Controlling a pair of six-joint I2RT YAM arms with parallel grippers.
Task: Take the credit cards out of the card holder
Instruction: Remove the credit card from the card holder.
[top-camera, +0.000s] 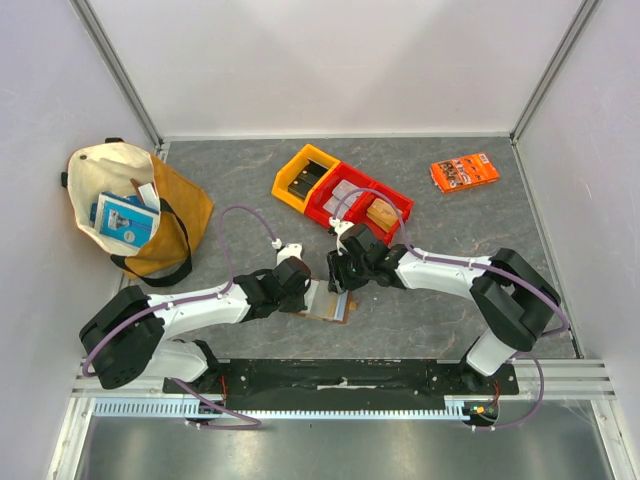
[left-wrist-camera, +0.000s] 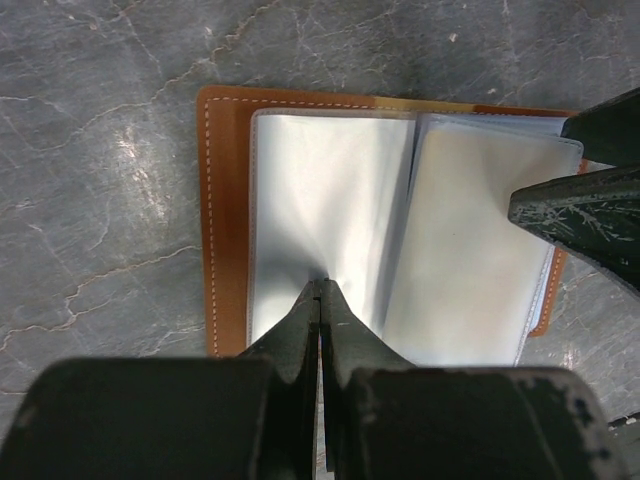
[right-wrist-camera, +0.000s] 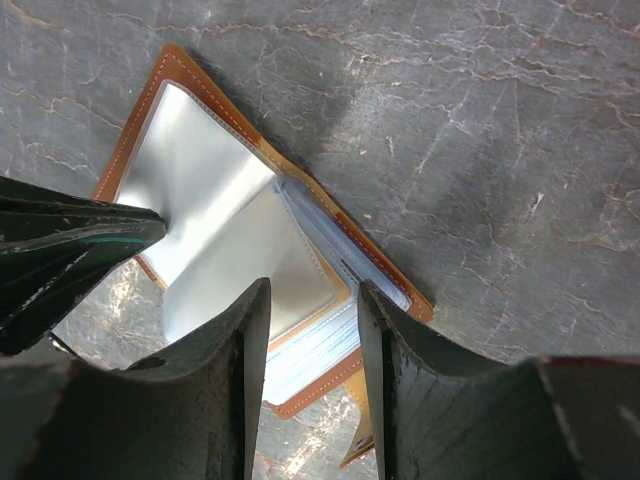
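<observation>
The card holder (top-camera: 328, 300) lies open on the grey table between my two grippers, brown leather (left-wrist-camera: 225, 200) framing pale blue-grey sleeve pages (left-wrist-camera: 330, 200). My left gripper (left-wrist-camera: 320, 285) is shut, and its tips press on the left page near the fold. Over the holder's right half, my right gripper (right-wrist-camera: 313, 288) is open. Its fingers (left-wrist-camera: 570, 212) sit at the right page's outer edge. A stack of layered pale edges (right-wrist-camera: 320, 345) shows between them. I cannot make out the credit cards apart from the sleeves.
A yellow bin (top-camera: 300, 175) and a red bin (top-camera: 362, 202) stand just behind the grippers. An orange printed packet (top-camera: 465, 172) lies at the back right. A cream and mustard tote bag (top-camera: 130, 205) sits at the left. Walls close in the table's sides and back.
</observation>
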